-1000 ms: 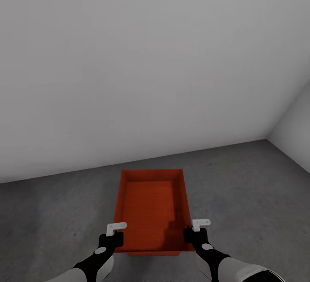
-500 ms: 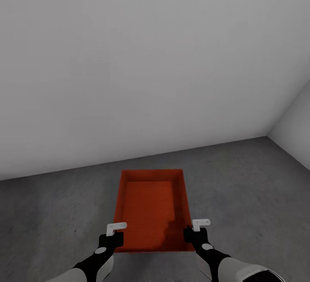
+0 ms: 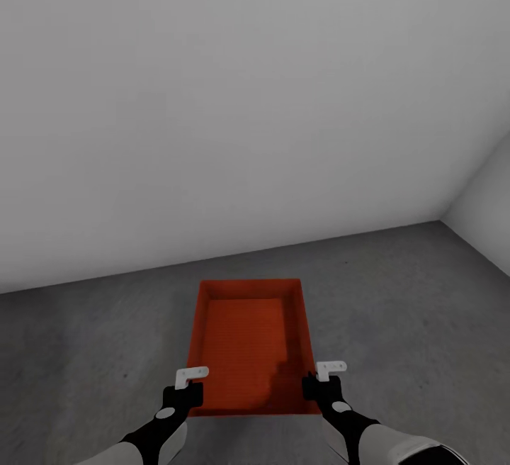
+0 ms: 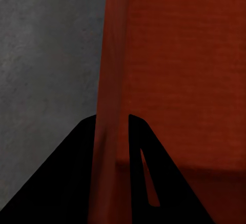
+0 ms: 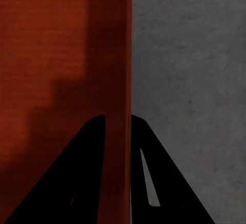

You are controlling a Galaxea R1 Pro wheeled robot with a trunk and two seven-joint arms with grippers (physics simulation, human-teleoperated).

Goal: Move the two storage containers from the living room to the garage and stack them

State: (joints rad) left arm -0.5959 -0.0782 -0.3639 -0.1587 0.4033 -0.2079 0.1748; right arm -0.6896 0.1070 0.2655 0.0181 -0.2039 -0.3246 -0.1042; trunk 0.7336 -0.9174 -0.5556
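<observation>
The bin (image 3: 251,344) was pinched by its side walls, one in each gripper, left (image 4: 113,131) and right (image 5: 118,126), likely for level lowering onto the other bin.

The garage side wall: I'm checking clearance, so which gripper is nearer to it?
Right. The right gripper clamps the container's right wall, the side where the side wall stands; the left gripper clamps the opposite wall.

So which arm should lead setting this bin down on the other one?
Neither has an edge. The left end effector pinches the container's left wall and the right end effector its right wall, evenly, near its close end. Lower both together onto the other container.
</observation>
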